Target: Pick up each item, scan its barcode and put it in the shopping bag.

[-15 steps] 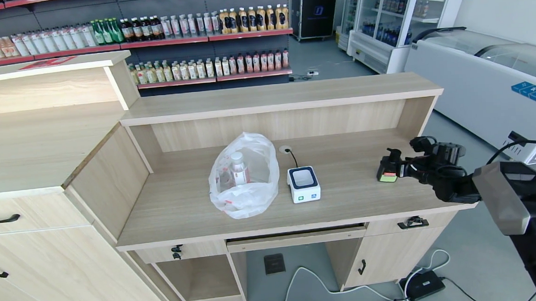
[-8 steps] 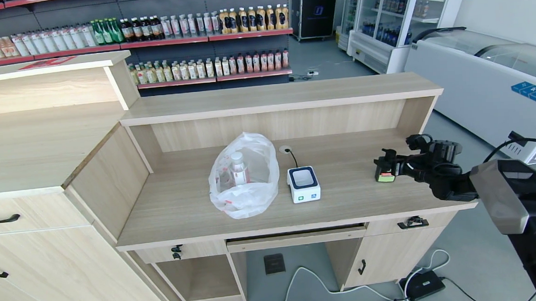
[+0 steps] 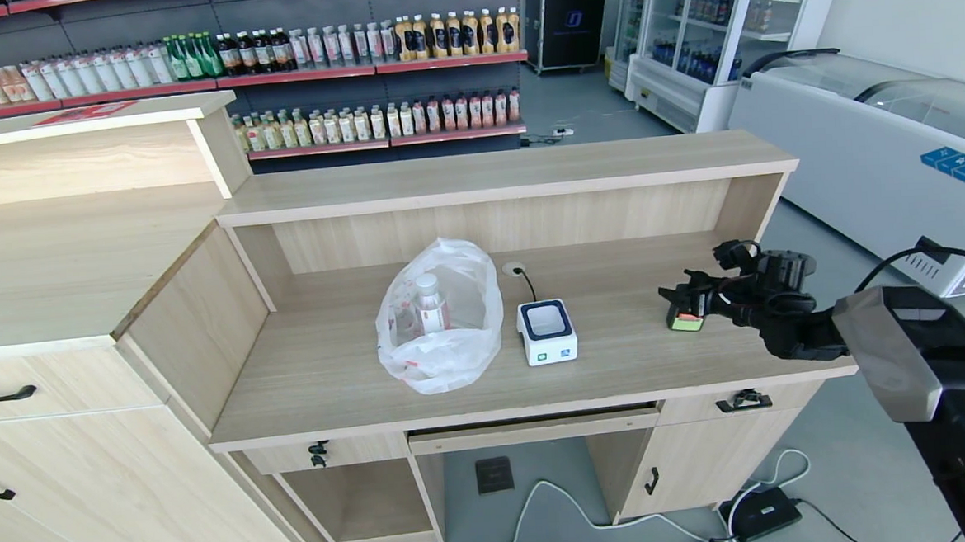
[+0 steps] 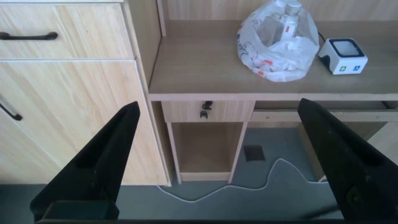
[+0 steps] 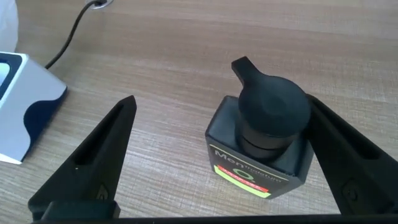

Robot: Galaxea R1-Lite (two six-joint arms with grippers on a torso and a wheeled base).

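A small black bottle [image 3: 685, 318] with a green and red label stands on the wooden counter [image 3: 619, 363] at the right. My right gripper [image 3: 686, 297] is open around it. In the right wrist view the bottle [image 5: 267, 143] sits between the spread fingers of the gripper [image 5: 221, 102], close against one of them. The clear shopping bag [image 3: 444, 322] lies at mid counter with a white-capped bottle [image 3: 429, 303] inside. The white scanner [image 3: 546, 331] stands beside the bag. My left gripper [image 4: 219, 107] hangs open and empty, off the counter's front left, above the floor.
A raised back ledge [image 3: 502, 179] and side walls enclose the counter. A cable [image 3: 524, 284] runs from the scanner to a hole in the top. Bare wood lies between scanner and black bottle. Drawers and cabinets [image 4: 68, 74] stand to the left.
My right gripper has moved left along the counter toward the scanner, and the black bottle has shifted slightly left with it. Bag and scanner stayed put.
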